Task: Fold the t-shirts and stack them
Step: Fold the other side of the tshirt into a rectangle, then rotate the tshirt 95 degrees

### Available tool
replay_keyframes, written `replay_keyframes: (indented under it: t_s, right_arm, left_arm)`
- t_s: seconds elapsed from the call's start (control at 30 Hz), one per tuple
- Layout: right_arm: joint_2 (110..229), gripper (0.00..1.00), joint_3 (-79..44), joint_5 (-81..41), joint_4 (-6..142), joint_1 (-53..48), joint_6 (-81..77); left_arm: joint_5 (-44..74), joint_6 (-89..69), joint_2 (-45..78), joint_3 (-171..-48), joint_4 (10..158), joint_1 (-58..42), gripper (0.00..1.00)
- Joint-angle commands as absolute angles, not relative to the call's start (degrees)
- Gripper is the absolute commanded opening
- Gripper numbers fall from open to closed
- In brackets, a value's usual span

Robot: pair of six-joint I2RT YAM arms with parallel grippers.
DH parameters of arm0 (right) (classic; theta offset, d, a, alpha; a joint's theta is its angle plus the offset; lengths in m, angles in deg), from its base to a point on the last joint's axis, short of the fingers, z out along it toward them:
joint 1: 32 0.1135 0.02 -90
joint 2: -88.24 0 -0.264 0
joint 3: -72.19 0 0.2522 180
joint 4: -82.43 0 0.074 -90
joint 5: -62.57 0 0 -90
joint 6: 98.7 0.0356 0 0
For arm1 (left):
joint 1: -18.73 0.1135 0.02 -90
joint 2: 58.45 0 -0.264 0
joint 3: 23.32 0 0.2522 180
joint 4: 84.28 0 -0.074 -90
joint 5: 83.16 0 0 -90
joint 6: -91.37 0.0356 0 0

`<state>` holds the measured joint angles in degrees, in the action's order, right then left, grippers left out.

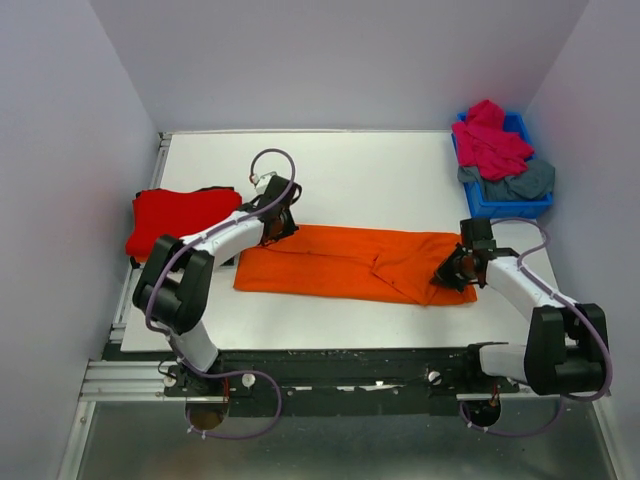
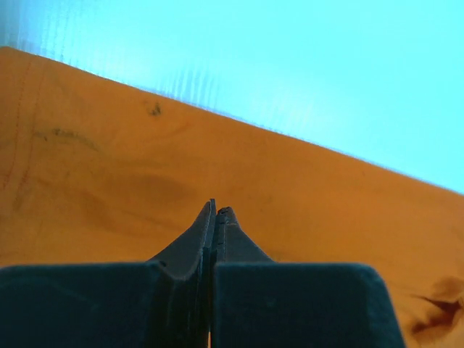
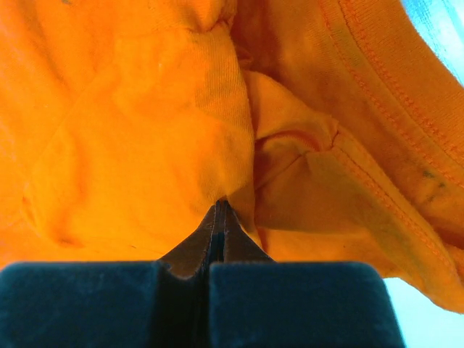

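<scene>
The orange t-shirt [image 1: 350, 262] lies folded into a long band across the middle of the table. My left gripper [image 1: 278, 222] is at its far left corner. In the left wrist view the gripper [image 2: 216, 210] is shut over flat orange cloth [image 2: 109, 174], with no cloth seen between the tips. My right gripper [image 1: 452, 272] is at the shirt's right end. In the right wrist view the gripper [image 3: 220, 204] is shut on a gathered fold of the orange cloth [image 3: 130, 145]. A folded red t-shirt [image 1: 180, 218] lies at the left edge. The magenta-pink t-shirt [image 1: 490, 140] and the grey-blue t-shirt [image 1: 525, 183] are heaped in the bin.
The small blue plastic bin [image 1: 515, 205] stands at the table's far right corner. White walls close in on the left, right and back. The white table top [image 1: 370, 170] shows behind the orange shirt.
</scene>
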<state>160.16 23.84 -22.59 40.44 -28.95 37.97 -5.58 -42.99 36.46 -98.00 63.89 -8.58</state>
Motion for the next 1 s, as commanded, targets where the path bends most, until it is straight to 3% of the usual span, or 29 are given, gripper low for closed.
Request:
replay_keyframes:
  t_s: [0.0,0.37,0.6,0.97]
  right_arm:
    - [162.67,0.01,22.04,-25.41,41.69,-28.66,38.5]
    - [176.19,0.01,14.06,-29.0,41.34,-24.53,37.62]
    - [186.84,0.01,0.88,-31.04,36.95,-22.42,35.42]
    - [211.35,0.01,-34.44,-31.74,25.44,-11.88,31.82]
  left_arm:
    - [-6.96,-45.74,41.65,-100.1,61.83,-6.23,0.0]
    - [-4.94,-48.9,46.84,-98.43,59.81,-5.7,0.0]
    - [-3.0,-53.29,41.67,-86.75,64.81,-7.98,0.0]
    - [0.42,-65.42,27.53,-64.01,76.22,-22.47,0.0]
